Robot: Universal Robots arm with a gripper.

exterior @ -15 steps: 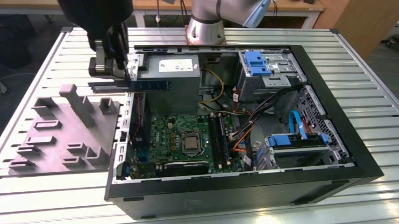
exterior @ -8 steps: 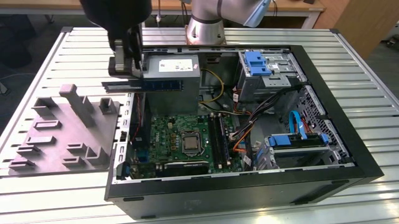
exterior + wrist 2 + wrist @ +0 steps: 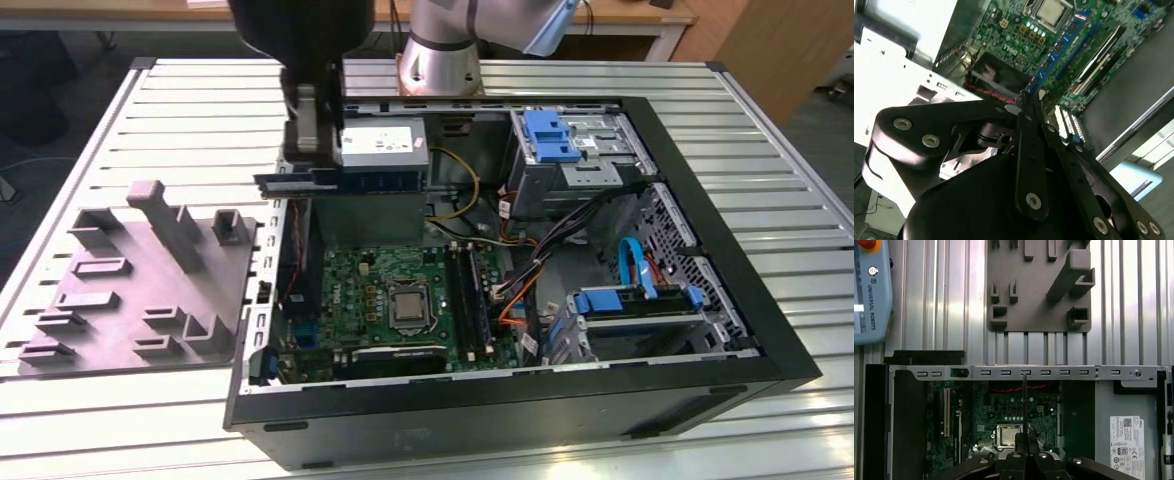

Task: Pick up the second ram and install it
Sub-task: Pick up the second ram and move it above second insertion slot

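Slatted metal counter [image 3: 200, 110] carries an open black computer case [image 3: 534, 420] lying on its side, with a grey moulded fixture block [image 3: 134, 290] just beside it at about nine o'clock in the exterior view. Inside the case lies the green motherboard [image 3: 354, 280], and the grey power supply box [image 3: 384, 145] sits at about twelve o'clock from it.

The gripper [image 3: 310, 168] hangs over the case at about eleven o'clock from the processor socket [image 3: 404, 305], its jaws closed on the second ram [image 3: 354, 181]. The stick is held level and lifted clear of the board, just in front of the power supply box. In the second wrist view the gripper [image 3: 1026, 107] pinches the middle of the ram [image 3: 1054, 52], which runs out edge-on as a blue strip over the motherboard. In the first wrist view the ram [image 3: 1024, 400] shows as a thin dark line above the socket.
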